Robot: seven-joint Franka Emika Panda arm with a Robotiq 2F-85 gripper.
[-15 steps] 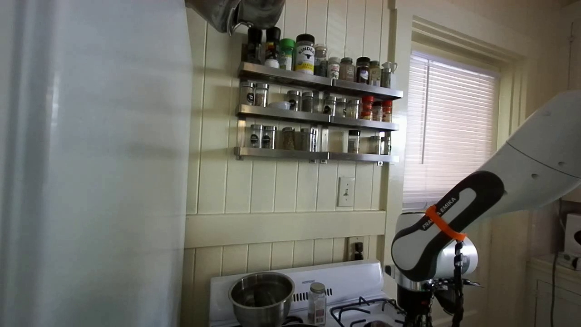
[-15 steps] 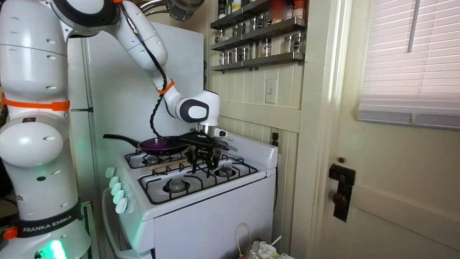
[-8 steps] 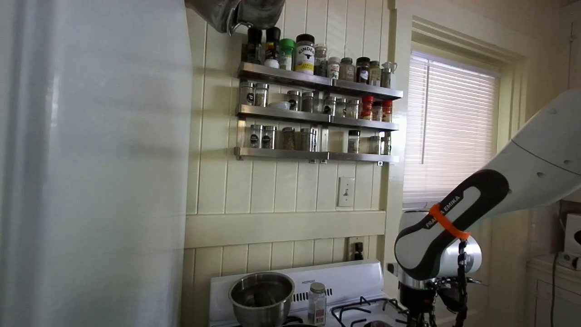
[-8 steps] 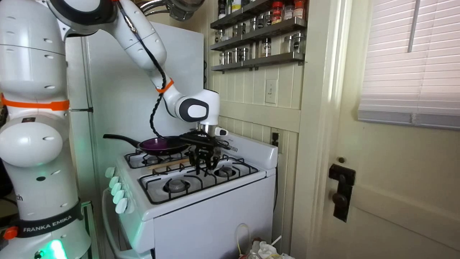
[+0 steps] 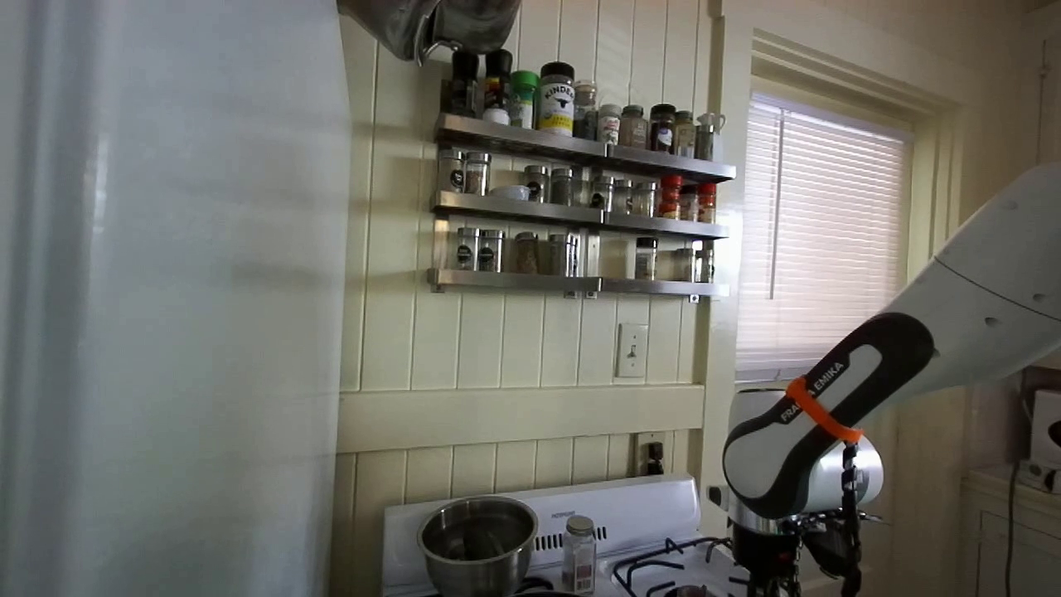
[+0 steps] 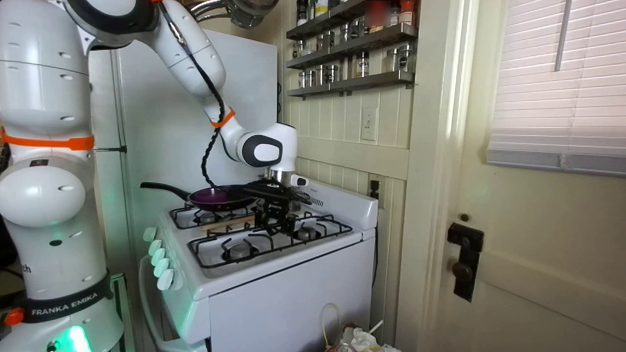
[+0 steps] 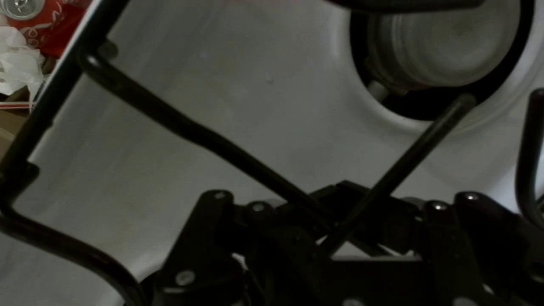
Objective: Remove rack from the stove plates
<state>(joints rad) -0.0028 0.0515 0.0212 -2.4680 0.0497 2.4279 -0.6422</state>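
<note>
The rack (image 6: 210,266), a black grate of thin bars, covers the side of the white stove nearest the camera in an exterior view. Its front end stands raised off the stove top, so it looks tilted. Under it are the stove plates (image 6: 240,252), round grey burners; part of a burner (image 7: 450,46) shows in the wrist view. My gripper (image 7: 341,187) is shut around inner bars of the rack (image 7: 199,134), which cross over the dark fingers. In an exterior view the gripper (image 6: 275,230) points down at the rack's middle. The exact contact is too dark to make out.
A purple-black pan (image 6: 215,196) rests on the neighbouring grate, with a wooden stick (image 6: 230,225) between the grates. A metal pot (image 5: 479,551) and a glass jar (image 5: 579,557) stand near the back panel (image 5: 630,506). A refrigerator (image 6: 195,122) rises beside the stove.
The jaws have closed. The rack's front end has risen off the stove top and the rack has shifted slightly along with the gripper. The arm has drawn back a little.
</note>
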